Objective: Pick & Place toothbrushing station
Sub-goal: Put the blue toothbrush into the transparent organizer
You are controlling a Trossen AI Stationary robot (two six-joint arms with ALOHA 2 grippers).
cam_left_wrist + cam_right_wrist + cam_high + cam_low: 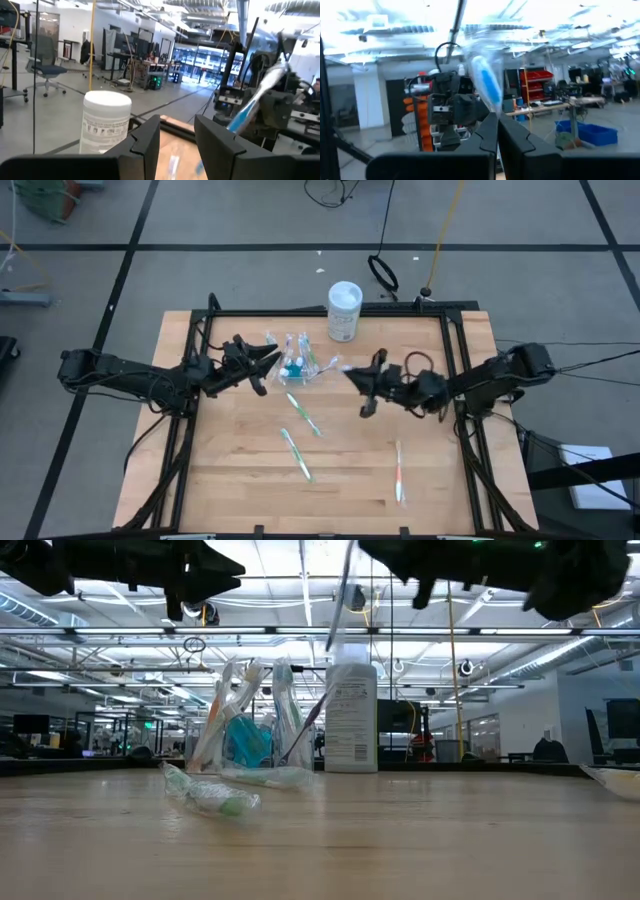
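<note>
With the right end effector [352, 374] pinched shut on a blue toothbrush [486, 85] near the desk's far edge, just beside the clear cup [296, 363], the brush is best kept upright — lowered slowly — while the left end effector [268, 356], half spread, waits alongside the cup.

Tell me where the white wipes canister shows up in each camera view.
High view: white canister at the table's far edge, middle.
Low view: centre, right of the clear cup.
Left wrist view: beyond the left gripper.
Right wrist view: absent; a blue toothbrush shows.
Landmark: that cup, beside it in high and low views.
</note>
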